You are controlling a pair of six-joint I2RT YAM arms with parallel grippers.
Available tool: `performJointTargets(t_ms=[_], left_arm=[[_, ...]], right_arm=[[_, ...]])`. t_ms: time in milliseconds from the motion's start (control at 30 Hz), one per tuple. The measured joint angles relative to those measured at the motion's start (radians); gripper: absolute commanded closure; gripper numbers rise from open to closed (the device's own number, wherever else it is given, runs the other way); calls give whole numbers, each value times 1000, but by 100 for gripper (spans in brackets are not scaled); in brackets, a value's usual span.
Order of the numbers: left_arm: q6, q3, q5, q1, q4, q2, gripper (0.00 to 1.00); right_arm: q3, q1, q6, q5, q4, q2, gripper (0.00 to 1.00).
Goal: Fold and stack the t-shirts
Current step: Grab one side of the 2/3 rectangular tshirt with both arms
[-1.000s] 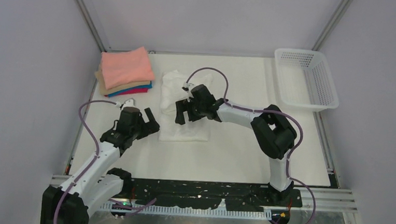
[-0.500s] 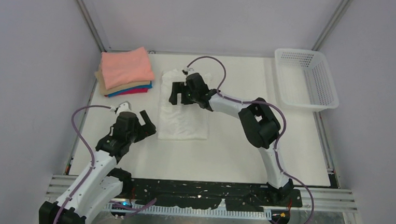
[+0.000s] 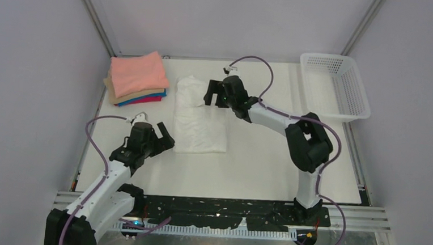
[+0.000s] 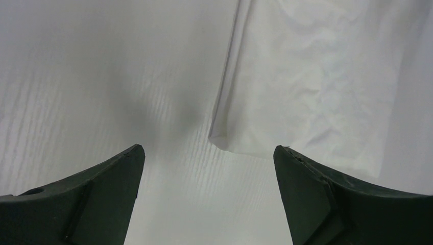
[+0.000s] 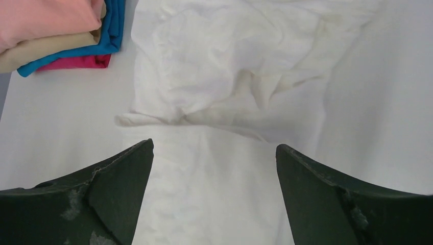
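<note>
A white cloth t-shirt (image 3: 198, 121) lies on the white table (image 3: 257, 159), seemingly folded into a long strip, its far end rumpled. Both grippers gape, gripping nothing: the left gripper (image 3: 167, 135) is beside the shirt's near-left corner, the right gripper (image 3: 216, 94) above its far end. Folded salmon-pink, tan, blue and magenta tees (image 3: 137, 78) are stacked far-left. A white perforated plastic basket (image 3: 336, 57) stands far-right.

From where I stand, the left arm (image 3: 104, 177) leans up from its base with the elbow raised high and the forearm slanting forward and to the right. The left gripper (image 3: 158, 135) is tipped downward, jaws spread wide and holding nothing. The right arm (image 3: 309, 146) rises to a high bent elbow, then stretches far forward and leftward. The right gripper (image 3: 215, 100) points leftward, slanting down, jaws wide apart and empty.
</note>
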Motion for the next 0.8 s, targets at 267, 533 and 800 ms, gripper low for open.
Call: performJointTargets(t_ms=[267, 533, 800], left_arm=[[-26, 3, 141, 0, 129, 251, 13], [-46, 20, 161, 0, 177, 343, 38], [-58, 39, 166, 0, 216, 427, 77]], right_arm=[[-503, 5, -1, 79, 26, -506, 5], [-702, 6, 76, -60, -23, -534, 1], [-719, 35, 142, -154, -27, -527, 16]])
